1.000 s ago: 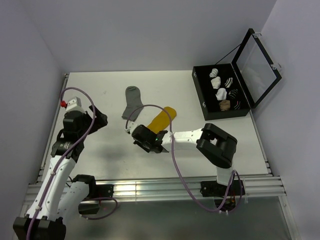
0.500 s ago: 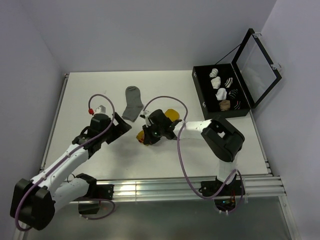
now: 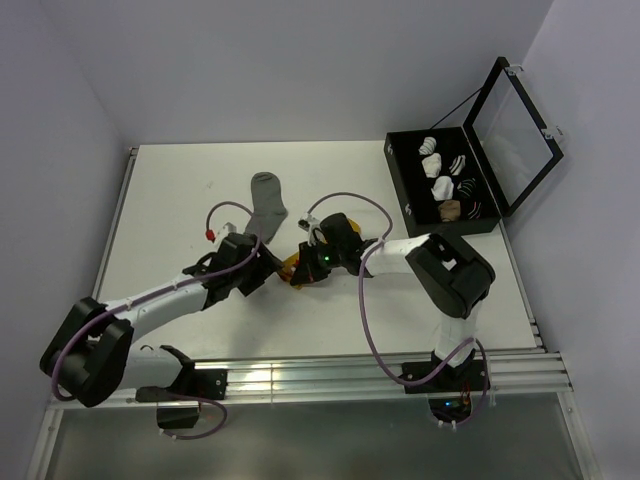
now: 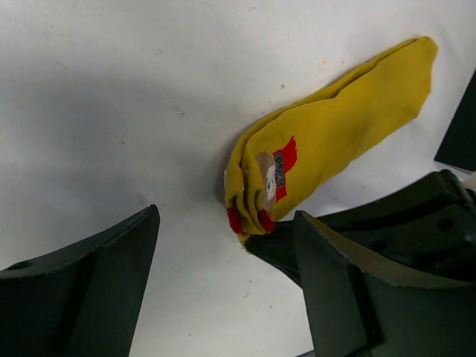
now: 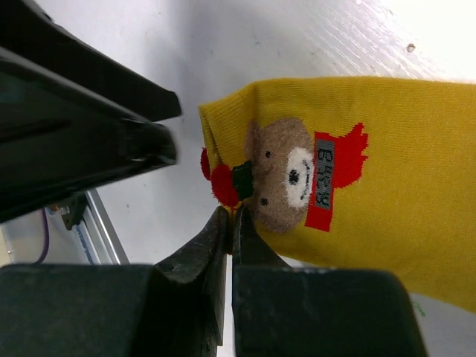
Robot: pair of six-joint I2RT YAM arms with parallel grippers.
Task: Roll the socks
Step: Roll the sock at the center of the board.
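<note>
Two socks are on the white desk (image 3: pixel 170 200): a yellow sock (image 4: pixel 335 141) and a grey sock (image 3: pixel 266 205).

You can find the yellow sock near the middle of the desk, between the two arms. From the top you see only a small bit of it, because the right arm covers the rest. One end of it has a brown bear face (image 5: pixel 279 175) with red marks around it. That end looks folded over on itself.

Your right gripper (image 5: pixel 230 217) has its fingers pressed together, and they pinch the yellow sock at the edge next to the bear face.

Your left gripper (image 4: pixel 223 230) is spread wide. Its two dark fingers stand on each side of the bear end of the yellow sock, and they do not touch it. It sits very close to the right gripper.

The grey sock lies flat just behind the two grippers, farther from you. Nothing touches it.

At the far right of the desk is a black box (image 3: pixel 405 200) with its clear lid (image 3: pixel 515 130) standing open. Inside are small sock bundles (image 3: pixel 445 185): white ones, black-and-white striped ones and a tan one.
</note>
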